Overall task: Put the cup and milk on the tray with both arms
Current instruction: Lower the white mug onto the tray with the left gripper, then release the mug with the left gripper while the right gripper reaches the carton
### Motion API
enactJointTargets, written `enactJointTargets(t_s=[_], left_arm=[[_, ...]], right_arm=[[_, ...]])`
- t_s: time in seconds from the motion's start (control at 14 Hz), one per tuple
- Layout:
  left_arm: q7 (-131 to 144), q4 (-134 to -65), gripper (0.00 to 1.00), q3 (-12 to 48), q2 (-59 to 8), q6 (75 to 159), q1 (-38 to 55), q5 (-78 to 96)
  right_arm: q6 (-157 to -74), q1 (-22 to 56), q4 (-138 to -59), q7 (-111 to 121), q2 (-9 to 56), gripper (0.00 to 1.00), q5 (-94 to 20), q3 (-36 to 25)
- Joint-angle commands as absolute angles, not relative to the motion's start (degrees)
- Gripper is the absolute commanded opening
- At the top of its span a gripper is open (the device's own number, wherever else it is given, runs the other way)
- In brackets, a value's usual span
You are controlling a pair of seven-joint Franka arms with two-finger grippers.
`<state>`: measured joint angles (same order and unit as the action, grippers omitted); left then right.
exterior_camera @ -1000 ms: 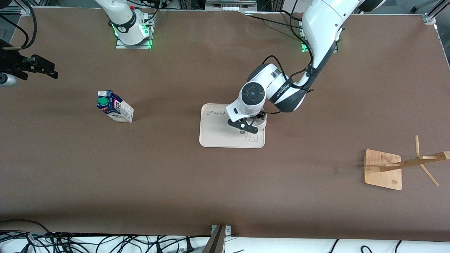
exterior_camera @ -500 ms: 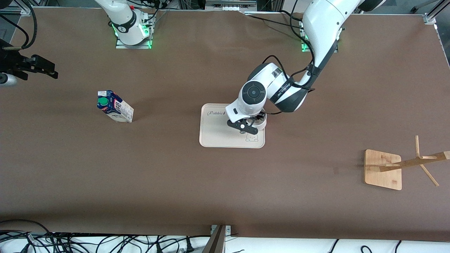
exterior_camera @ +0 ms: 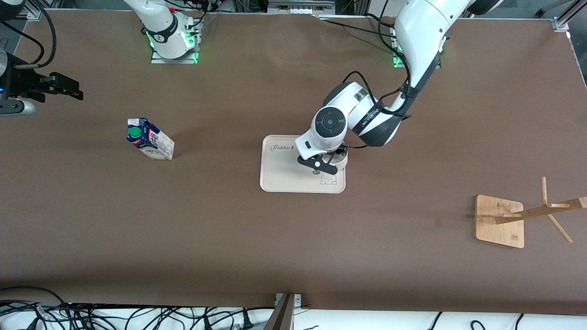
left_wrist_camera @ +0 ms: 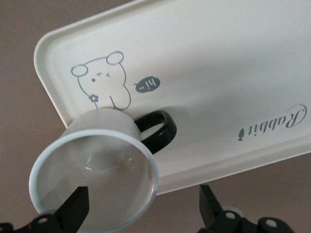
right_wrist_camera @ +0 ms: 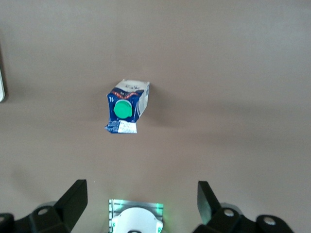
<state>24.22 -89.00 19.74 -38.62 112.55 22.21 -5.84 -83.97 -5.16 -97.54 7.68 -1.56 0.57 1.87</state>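
Cup (left_wrist_camera: 95, 167): we see it standing on the tray (exterior_camera: 284, 176), mid-frame, at the corner by the rabbit drawing.
Left gripper (exterior_camera: 321, 166): over the cup, fingers wide, gripping nothing.
Milk (exterior_camera: 150, 139): on the table, well apart from the tray.
Right gripper (exterior_camera: 69, 89): upper left of frame, spread wide, empty.

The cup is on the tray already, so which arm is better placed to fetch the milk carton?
Probably the right: its open gripper hangs near the milk carton, while the left gripper is at the cup on the tray.
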Motion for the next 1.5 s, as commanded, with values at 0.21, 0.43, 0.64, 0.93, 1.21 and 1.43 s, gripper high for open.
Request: enactJointTargets(t_s=[0.21,0.43,0.64,0.93,1.21,1.43], left_arm=[[23.8,-89.2,1.0,20.3,-38.8,109.8,22.8,-7.6],[24.3,-88.7,1.0,20.3,-38.1,109.3,22.5,-7.0],[23.9,-88.2,1.0,20.0,-33.6,105.4,21.2,-6.9],[23.9,-86.1,1.0,19.8,-30.3,102.6,21.0,-6.9],[23.9,-86.0,1.0,20.1,-22.8,95.3,16.1,-6.8],[24.1,-82.1,1.0,19.7,-18.0,90.2,12.6,-7.0]], right_arm=[[-82.3,-3.3,-95.1,7.5,-1.3,1.0,0.0,2.3],[-82.5,-3.3,-95.0,7.9,-1.3,1.0,0.3,2.2],[-81.9,-3.3,-94.3,8.0,-1.0,1.0,0.9,2.2],[-81.8,-3.3,-93.2,8.2,0.3,1.0,0.6,2.2],[-81.8,-1.4,-94.0,8.8,3.9,1.0,0.7,2.3],[-89.6,-0.6,-99.5,7.7,7.0,1.0,0.4,2.3]])
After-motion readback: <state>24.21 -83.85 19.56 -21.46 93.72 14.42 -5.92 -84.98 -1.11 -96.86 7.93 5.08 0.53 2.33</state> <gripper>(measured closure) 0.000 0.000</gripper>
